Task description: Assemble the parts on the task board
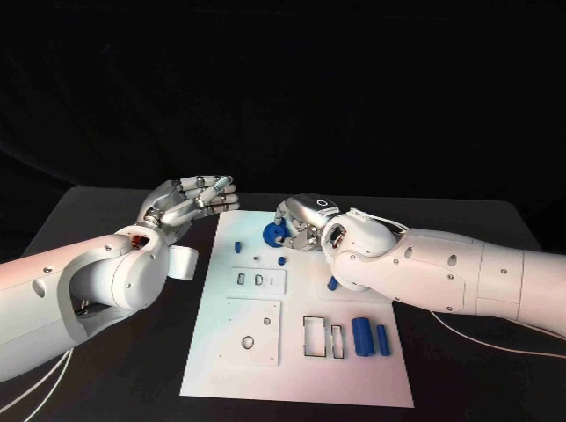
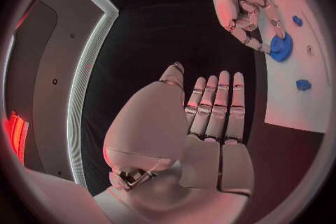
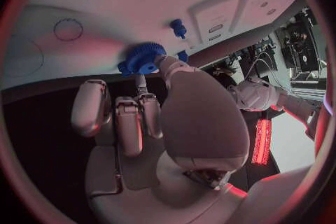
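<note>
Progress looks early to middling, judged from how the parts lie. Nearest the robot on the task board, the raised white plate with round holes has nothing in it, and the rectangular cut-outs beside it look unfilled. Two blue cylinders lie loose on the board just right of those cut-outs, not yet seated. Farther up, the small slotted panel is bare too. A small blue piece sits close against the right forearm; I cannot tell whether it is seated or loose. Beyond that, two small blue pegs stand or lie near the board's far end; too small to tell if they are inserted.

Right hand is at the far end of the board, thumb and fingertips pinched on a blue gear, which is held at or just above the board surface; whether it is on a post cannot be told. Left hand hovers off the board's far left corner, fingers straight and close together, holding nothing.

Most parts are left to place.
</note>
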Robot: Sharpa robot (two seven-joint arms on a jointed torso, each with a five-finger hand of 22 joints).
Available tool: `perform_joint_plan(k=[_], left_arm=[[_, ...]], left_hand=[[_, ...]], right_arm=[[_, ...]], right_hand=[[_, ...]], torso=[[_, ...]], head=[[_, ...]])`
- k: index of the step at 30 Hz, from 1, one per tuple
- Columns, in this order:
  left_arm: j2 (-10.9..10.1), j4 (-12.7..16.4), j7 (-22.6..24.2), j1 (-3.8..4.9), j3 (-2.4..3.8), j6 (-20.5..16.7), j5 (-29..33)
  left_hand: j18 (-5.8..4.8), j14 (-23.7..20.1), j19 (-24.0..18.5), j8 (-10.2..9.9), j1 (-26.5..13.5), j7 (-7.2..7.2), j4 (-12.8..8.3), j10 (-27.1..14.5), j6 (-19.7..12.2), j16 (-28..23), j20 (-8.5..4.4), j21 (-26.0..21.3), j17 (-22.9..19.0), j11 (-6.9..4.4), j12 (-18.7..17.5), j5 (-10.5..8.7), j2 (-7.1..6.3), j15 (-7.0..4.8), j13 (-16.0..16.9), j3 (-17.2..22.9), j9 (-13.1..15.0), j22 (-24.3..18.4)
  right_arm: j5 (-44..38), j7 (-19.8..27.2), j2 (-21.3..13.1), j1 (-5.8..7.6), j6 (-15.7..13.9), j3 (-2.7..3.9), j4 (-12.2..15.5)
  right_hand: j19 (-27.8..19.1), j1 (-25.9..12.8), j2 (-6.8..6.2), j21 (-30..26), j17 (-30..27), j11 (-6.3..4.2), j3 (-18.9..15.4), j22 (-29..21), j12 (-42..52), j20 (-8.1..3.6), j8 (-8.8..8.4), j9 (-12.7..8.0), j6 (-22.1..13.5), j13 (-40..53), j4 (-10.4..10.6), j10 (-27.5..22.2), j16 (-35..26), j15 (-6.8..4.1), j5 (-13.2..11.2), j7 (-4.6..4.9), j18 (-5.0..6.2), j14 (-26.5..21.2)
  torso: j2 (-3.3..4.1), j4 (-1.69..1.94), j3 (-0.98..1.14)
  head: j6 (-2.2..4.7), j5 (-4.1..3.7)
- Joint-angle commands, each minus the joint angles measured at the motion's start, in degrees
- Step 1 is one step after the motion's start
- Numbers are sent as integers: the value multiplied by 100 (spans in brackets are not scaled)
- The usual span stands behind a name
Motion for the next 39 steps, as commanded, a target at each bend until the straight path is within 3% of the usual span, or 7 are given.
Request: perform_joint_plan(k=[1, 13, 20, 26, 33, 36, 39], left_arm=[[3, 15, 35, 7, 5, 38, 13], [-13, 0, 32, 7, 5, 27, 13], [-15, -1, 30, 7, 5, 28, 13], [-9, -1, 32, 7, 5, 36, 13], [-14, -16, 31, 7, 5, 26, 14], [-11, -19, 31, 6, 4, 27, 16], [-9, -17, 55, 4, 4, 29, 19]], left_hand=[[55, -39, -38, -15, -4, 217, -18, -23, -42, 0, 19, -35, 5, 19, 39, 14, 33, -10, 0, -14, 9, -7], [56, -42, -39, -15, -7, 220, -16, -28, -47, 2, 20, -34, 9, 21, 39, 10, 31, -9, -1, -18, 10, -8], [56, -44, -38, -16, -4, 220, -17, -33, -50, 3, 21, -33, 11, 22, 38, 11, 31, -9, -1, -18, 10, -9], [56, -45, -38, -16, -1, 220, -18, -34, -51, 4, 21, -33, 12, 22, 38, 15, 33, -8, -1, -17, 10, -9], [56, -47, -37, -16, 4, 220, -21, -37, -53, 5, 21, -32, 15, 21, 38, 24, 35, -8, -2, -15, 11, -10], [56, -47, -37, -16, 4, 220, -21, -37, -53, 5, 21, -32, 15, 21, 38, 24, 35, -8, -2, -15, 11, -10], [57, -48, -36, -16, 5, 220, -21, -38, -53, 6, 21, -31, 16, 21, 38, 28, 35, -8, -2, -15, 12, -10]], right_arm=[[-93, 4, 8, -6, 79, -3, -13], [31, 80, -45, -6, 202, -3, 62], [81, 46, -62, -6, 282, -4, 74], [96, 34, -190, -5, -169, -3, 187], [656, 419, -864, 108, -797, 24, 771], [1146, 724, -1249, 178, -686, 29, 1039], [1719, 1386, -1707, 230, -268, 30, 1227]], right_hand=[[-6, -63, -92, -24, 1508, 62, 20, -5, -41, 80, -143, -77, -177, 424, 15, -22, 23, 72, -170, 53, -83, 587], [6, -409, -106, -32, 1508, 103, -184, 22, -51, 133, -263, -150, -276, 411, 71, -39, 23, 115, -151, 86, -81, 587], [27, -430, -10, -7, 1508, 89, -145, 60, -11, 130, -229, -140, -177, 463, 62, 2, 23, 107, -80, 71, -87, 587], [31, -430, 6, -9, 1508, 82, -91, 68, 5, 123, -236, -145, -154, 484, 43, 17, 23, 99, 67, 66, -87, 587], [19, -394, -68, -35, 1508, 78, -92, 52, 13, 120, -248, -150, -152, 494, 5, 25, 23, 98, -8, 64, -82, 587], [-8, -340, -85, -83, 1508, 78, -73, 8, -15, 118, -249, -150, -140, 457, -29, -4, 23, 96, -37, 61, -71, 587], [-124, -387, -146, -275, 1508, 85, -169, -163, -247, 122, -255, -155, -136, 166, 16, -245, 23, 100, -71, 64, -30, 587]], torso=[[-4, -2, 3], [-3, -18, 4], [-4, 6, 5], [-12, 4, 4], [-44, -36, 4], [-75, -58, -1], [-117, -102, -3]], head=[[-4, 13], [-3, 9], [-1, -7], [7, -2], [38, -31], [42, -65], [40, -62]])
